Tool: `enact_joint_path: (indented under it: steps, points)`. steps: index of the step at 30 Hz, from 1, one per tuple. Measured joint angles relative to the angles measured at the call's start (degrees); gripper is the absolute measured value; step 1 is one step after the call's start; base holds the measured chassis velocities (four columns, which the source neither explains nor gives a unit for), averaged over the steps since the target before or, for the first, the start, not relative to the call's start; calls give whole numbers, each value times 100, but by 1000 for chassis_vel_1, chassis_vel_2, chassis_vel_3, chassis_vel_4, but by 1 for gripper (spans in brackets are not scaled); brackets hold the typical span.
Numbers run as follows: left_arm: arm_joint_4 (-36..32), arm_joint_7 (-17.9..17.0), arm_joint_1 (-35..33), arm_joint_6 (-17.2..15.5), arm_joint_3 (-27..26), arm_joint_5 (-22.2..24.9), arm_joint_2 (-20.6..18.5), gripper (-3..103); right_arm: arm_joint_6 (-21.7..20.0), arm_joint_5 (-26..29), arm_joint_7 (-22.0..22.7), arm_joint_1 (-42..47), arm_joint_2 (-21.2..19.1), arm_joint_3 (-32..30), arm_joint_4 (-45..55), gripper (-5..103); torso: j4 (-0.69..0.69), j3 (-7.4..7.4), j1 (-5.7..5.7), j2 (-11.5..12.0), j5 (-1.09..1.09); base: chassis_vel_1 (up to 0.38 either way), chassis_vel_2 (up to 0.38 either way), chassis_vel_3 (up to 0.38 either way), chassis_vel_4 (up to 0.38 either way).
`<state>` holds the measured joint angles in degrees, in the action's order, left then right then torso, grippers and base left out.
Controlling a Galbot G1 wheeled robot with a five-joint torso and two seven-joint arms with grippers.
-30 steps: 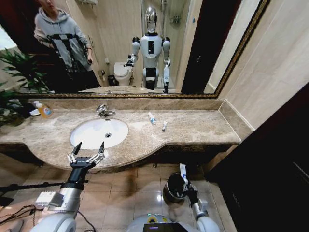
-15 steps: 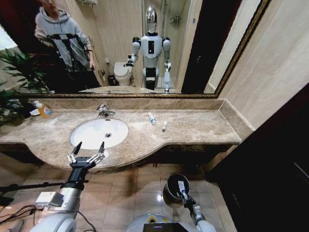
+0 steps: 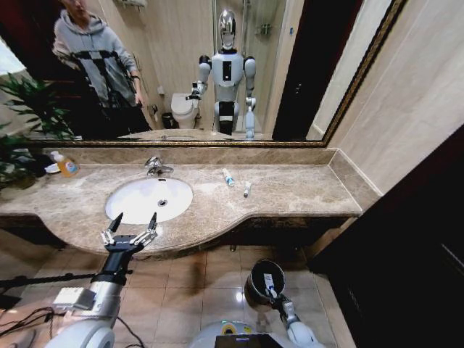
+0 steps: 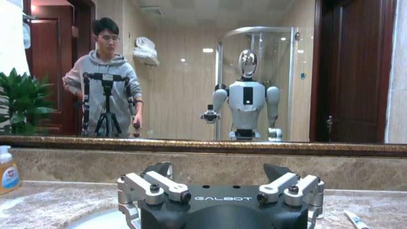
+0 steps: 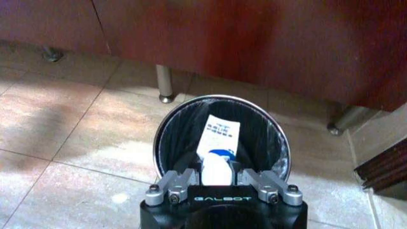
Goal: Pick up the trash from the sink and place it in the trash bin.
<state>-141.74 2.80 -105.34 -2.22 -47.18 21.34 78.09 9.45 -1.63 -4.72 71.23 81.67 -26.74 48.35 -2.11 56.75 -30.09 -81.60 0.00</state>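
At the bottom centre of the head view, my right gripper has its fingers clamped on a white tube with blue marks, holding it inside the mouth of the trash bin on the tiled floor. Higher up, two more small tubes lie on the marble worktop, right of the sink. At lower left, my left gripper hovers at the worktop's front edge, fingers spread apart.
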Motion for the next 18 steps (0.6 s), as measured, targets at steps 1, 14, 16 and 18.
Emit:
enact_joint_path:
  steps: [1, 14, 16, 18]
  points:
    - [0, 0, 0, 0, 0, 0, 0, 100, -8, -7, 0, -15, -6, -4, 15, 25, 0, 0, 0, 0, 0, 0, 0, 0, 0]
    - [0, 0, 0, 0, 0, 0, 0, 100, -101, 10, 54, 105, -52, -12, 309, 72, 0, 0, 0, 0, 0, 0, 0, 0, 0]
    - [0, 0, 0, 0, 0, 0, 0, 100, -101, 11, 63, 142, -52, -13, 353, 78, 0, 0, 0, 0, 0, 0, 0, 0, 0]
    - [0, 0, 0, 0, 0, 0, 0, 100, -97, 9, 76, 217, -54, -14, 440, 83, 0, 0, 0, 0, 0, 0, 0, 0, 0]
